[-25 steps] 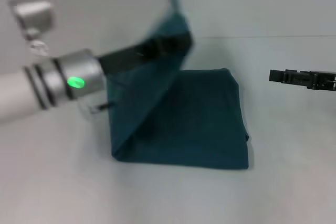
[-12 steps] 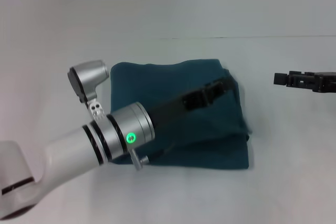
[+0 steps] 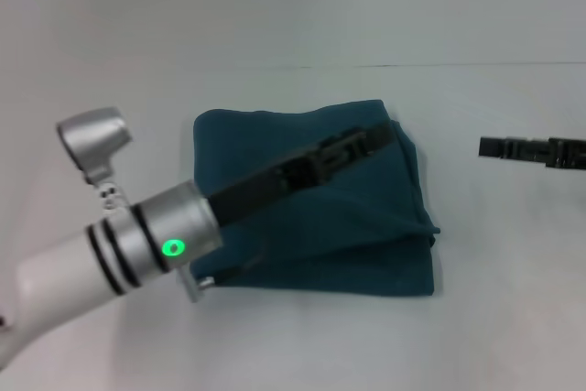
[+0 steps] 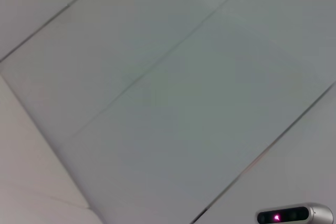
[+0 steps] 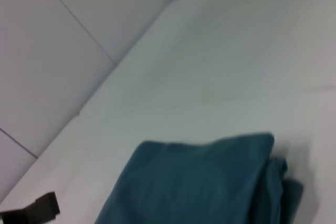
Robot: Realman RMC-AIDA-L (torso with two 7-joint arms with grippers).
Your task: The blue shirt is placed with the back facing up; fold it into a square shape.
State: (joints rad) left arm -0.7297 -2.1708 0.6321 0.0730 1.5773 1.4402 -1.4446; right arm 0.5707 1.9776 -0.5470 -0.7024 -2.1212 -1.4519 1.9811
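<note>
The left arm (image 3: 101, 258) reaches in from the near left, its silver wrist lit green; its black left gripper (image 3: 371, 137) lies across the shirt (image 3: 366, 235), whether its jaws are apart or together cannot be told; the shirt sits folded into a rough square mid-surface, its right edge rumpled in layers; the surface (image 3: 513, 318) is plain pale grey-white; the right gripper (image 3: 485, 146) hovers to the shirt's right, apart from it, jaws unclear; beyond, a pale panelled wall (image 5: 63, 51) with thin dark seams.
</note>
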